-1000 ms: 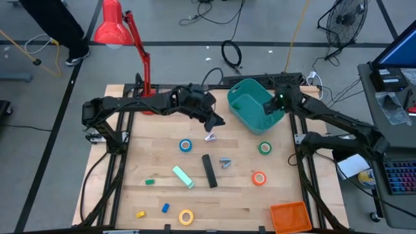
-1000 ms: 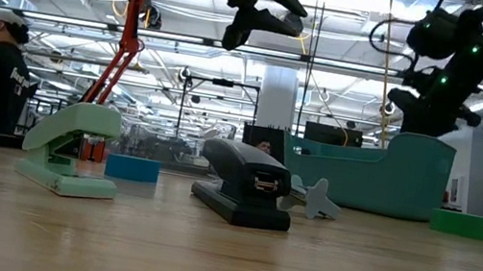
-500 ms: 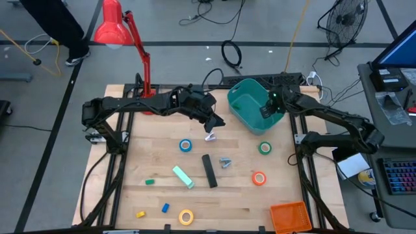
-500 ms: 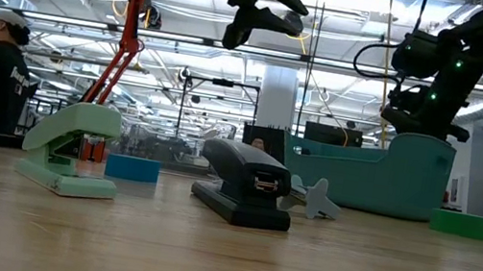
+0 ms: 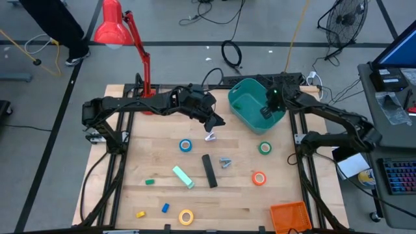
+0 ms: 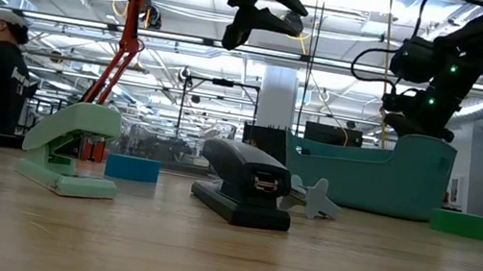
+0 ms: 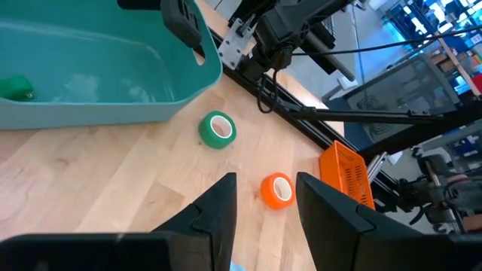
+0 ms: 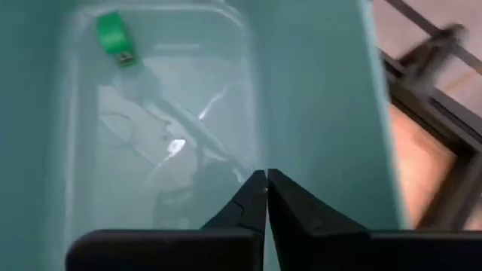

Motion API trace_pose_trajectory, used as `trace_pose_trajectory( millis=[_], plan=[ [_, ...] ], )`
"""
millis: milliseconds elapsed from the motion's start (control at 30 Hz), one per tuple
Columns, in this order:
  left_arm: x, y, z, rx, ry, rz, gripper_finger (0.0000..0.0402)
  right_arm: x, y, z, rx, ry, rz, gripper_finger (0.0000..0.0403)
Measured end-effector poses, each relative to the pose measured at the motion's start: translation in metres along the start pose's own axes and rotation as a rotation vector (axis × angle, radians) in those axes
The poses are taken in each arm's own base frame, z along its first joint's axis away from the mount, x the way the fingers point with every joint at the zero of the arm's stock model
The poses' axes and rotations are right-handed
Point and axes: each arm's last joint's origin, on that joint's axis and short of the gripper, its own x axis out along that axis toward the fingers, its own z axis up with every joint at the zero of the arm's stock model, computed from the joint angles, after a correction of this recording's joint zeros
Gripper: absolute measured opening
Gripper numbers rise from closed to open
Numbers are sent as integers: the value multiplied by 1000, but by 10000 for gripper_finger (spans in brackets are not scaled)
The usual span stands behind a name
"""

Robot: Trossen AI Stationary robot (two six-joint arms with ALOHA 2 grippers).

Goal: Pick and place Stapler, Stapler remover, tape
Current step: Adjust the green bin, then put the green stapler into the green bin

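Observation:
The black stapler [image 5: 208, 171] lies flat mid-table, also seen in the low view [image 6: 244, 183]. A grey stapler remover [image 5: 225, 162] rests on the table beside it. Blue [image 5: 186, 145], green [image 5: 264, 148], orange [image 5: 259, 177] and yellow [image 5: 186, 217] tape rolls lie flat on the wood. My left gripper [image 5: 214, 123] hangs open above the table's middle with nothing between its fingers [image 7: 265, 181]. My right gripper [image 8: 266, 177] is shut with nothing between its fingers. It points down into the teal bin [image 5: 253, 104] at the far right.
A mint-green stapler [image 5: 182, 176] lies left of the black one. A small green block [image 8: 117, 36] sits inside the bin. Small green [image 5: 150, 182], yellow [image 5: 140, 213] and blue [image 5: 165, 208] blocks lie near-left. An orange basket [image 5: 289, 216] stands near-right and a red lamp [image 5: 117, 26] far-left.
My right gripper has sunk toward the teal bin and shifted a little toward the table's left, rolling about its own axis as it went. The left arm and the things on the table have kept still.

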Motion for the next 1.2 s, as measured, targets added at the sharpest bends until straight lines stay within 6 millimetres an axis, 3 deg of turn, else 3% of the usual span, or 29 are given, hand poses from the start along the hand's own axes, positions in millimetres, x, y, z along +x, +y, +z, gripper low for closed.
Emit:
trace_pose_trajectory(
  millis=[400, 567, 867, 1000, 1200],
  plan=[
    [0, 1, -1, -2, 6, 4, 140, 0, 8, 10, -133, -82, 223, 1],
    [-1, 3, 1, 1, 2, 11, 140, -12, 5, 13, -36, 34, 106, 0],
    [-1, 4, 2, 34, -3, 20, 140, -59, 17, 8, 90, 206, 20, 0],
    [-2, 6, 3, 40, -7, 25, 140, -62, 22, 0, 78, 260, -5, 0],
    [-3, 9, 4, 40, -12, 30, 140, -49, 19, -12, -39, 302, -187, 0]
  ],
)
